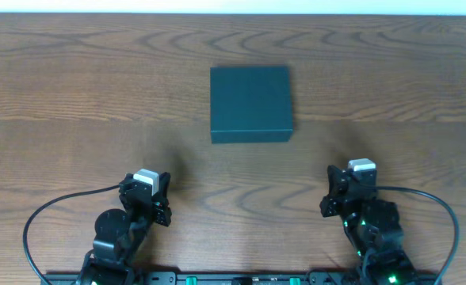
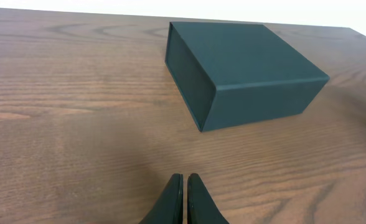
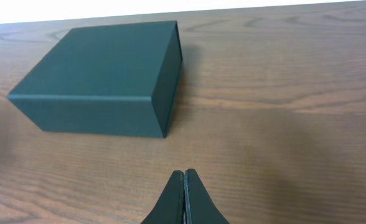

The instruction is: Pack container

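Both pincers rest low over the near side of the table (image 1: pixel 74 95), the left gripper (image 2: pixel 184 186) and the right gripper (image 3: pixel 184 183) alike pinched shut with nothing between the jaws. Farther out, well apart from either, the container (image 1: pixel 250 103) lies flat with its lid down, midway between the arms: forward-right of the left one, forward-left of the right, neither plainly nearer. It looks square, without a long axis; which edge the flap opens on I cannot tell.

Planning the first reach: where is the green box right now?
Overhead, the container sits closed on the table, ahead of and between the left gripper and right gripper, touching neither.
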Robot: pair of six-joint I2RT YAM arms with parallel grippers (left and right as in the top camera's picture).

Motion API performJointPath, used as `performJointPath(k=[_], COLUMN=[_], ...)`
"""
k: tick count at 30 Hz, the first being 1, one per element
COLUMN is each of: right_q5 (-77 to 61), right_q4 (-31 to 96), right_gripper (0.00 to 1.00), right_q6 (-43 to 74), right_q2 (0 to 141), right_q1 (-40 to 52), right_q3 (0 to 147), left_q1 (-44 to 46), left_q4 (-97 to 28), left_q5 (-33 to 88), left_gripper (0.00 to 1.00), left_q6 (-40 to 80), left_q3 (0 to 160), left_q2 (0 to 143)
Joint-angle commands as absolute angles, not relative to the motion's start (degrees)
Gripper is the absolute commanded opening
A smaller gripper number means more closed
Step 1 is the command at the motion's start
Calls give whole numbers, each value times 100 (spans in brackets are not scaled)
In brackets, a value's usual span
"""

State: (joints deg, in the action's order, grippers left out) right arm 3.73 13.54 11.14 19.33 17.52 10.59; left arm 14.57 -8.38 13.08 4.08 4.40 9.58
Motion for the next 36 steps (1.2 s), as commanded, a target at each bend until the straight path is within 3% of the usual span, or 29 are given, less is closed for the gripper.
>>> performJointPath(k=[1, 7, 16, 30, 31, 33, 34, 35, 36], right_q5=[731, 705, 602, 1955, 1984, 2060, 2062, 2062, 2086], right_q4=[1219, 534, 36, -1142, -1190, -1245, -1251, -1262, -1264], right_gripper=[2, 2, 2, 2, 6, 27, 43, 73, 99], right_q6=[1177, 1138, 69, -952, -952, -952, -952, -952, -952], right_q2=[1900, 1900, 1900, 1900, 1898, 1900, 1900, 1900, 1900], right_q1=[1959, 2093, 2346, 3282, 3282, 3280, 3280, 3280, 3273], right_q3=[781, 196, 165, 165, 165, 165, 165, 165, 165], left_q1=[1518, 1520, 1557, 1627, 1625, 1610, 1610, 1610, 1610], left_q4=[-886, -869, -274, 902, 897, 908, 928, 932, 932], left_q5=[1184, 1208, 1712, 1741, 1741, 1741, 1741, 1739, 1741], left_gripper=[6, 6, 6, 6, 6, 6, 9, 38, 96], left_q6=[248, -141, -961, -2091, -2110, -2108, -2126, -2128, -2156], left_q3=[263, 263, 263, 266, 266, 266, 266, 266, 266], left_q2=[923, 926, 923, 913, 913, 913, 915, 915, 915])
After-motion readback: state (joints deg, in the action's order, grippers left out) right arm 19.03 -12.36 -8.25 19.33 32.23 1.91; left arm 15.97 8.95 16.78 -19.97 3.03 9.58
